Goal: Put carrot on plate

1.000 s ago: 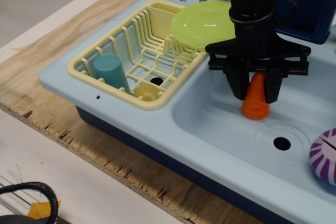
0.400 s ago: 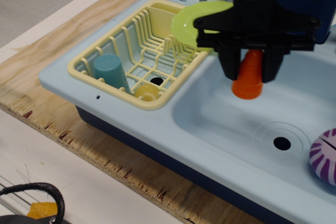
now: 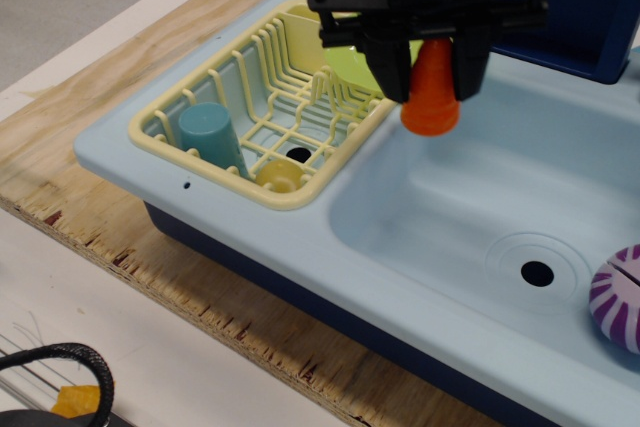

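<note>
The carrot (image 3: 431, 97) hangs in the air, wide end down, pinched between the 2 black fingers (image 3: 392, 65) of the gripper (image 3: 431, 72), which is clamped on its upper part but nearly the whole carrot shows. It sits above the far left corner of the sink basin (image 3: 470, 197), clear of the basin floor and close to the ridge that divides basin from rack.

Just behind and left of the carrot, the plate (image 3: 350, 72) is mostly hidden by the gripper body; only a lime-green strip shows at the far right corner of the dish rack (image 3: 262, 107), lying over the rack's wires. How it is tilted cannot be told.

Inside the rack, near its front edge, 1 teal cup (image 3: 210, 137) stands upside down at the left and 1 small yellow ring-shaped piece (image 3: 279, 177) lies at the front right corner, both well apart from the carrot. The middle of the rack is open wire.

The basin floor is bare around its drain hole (image 3: 537, 273); 1 purple-and-white striped ball (image 3: 620, 297) rests at the right edge. The pale blue sink unit sits on a plywood board (image 3: 120, 57), whose front edge runs diagonally toward the lower right.
</note>
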`<state>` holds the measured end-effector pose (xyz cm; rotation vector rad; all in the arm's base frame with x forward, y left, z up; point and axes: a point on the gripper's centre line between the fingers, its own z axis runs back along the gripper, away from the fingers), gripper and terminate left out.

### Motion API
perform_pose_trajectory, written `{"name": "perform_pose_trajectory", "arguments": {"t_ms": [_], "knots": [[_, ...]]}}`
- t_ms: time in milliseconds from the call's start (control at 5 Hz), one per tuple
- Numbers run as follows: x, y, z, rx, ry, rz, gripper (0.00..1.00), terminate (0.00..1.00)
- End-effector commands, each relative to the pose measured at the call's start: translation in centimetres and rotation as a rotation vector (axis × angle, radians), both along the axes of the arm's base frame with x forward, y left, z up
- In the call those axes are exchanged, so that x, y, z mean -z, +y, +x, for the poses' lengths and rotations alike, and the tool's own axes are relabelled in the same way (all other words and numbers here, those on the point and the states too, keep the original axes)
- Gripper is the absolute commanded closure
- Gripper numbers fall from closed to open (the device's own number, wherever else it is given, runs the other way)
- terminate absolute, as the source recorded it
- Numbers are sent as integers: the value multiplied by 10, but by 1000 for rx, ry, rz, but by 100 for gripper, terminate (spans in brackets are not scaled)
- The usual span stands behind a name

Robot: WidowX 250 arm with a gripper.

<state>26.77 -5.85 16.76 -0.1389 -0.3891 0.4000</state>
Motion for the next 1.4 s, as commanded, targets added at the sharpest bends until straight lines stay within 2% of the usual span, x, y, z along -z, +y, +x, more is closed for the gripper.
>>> {"name": "perform_pose_trajectory", "arguments": {"t_ms": [0, 200, 400, 800, 1000, 1200], "knots": [[-22, 20, 22, 9, -72, 9, 100, 0], [-29, 32, 32, 19, -108, 15, 100, 0], [-27, 40, 43, 45, -138, 9, 100, 0], [-10, 49, 65, 114, -151, -20, 100, 0], [-6, 47, 77, 168, -136, -36, 0, 0], [-6, 47, 77, 168, -136, -36, 0, 100]]}}
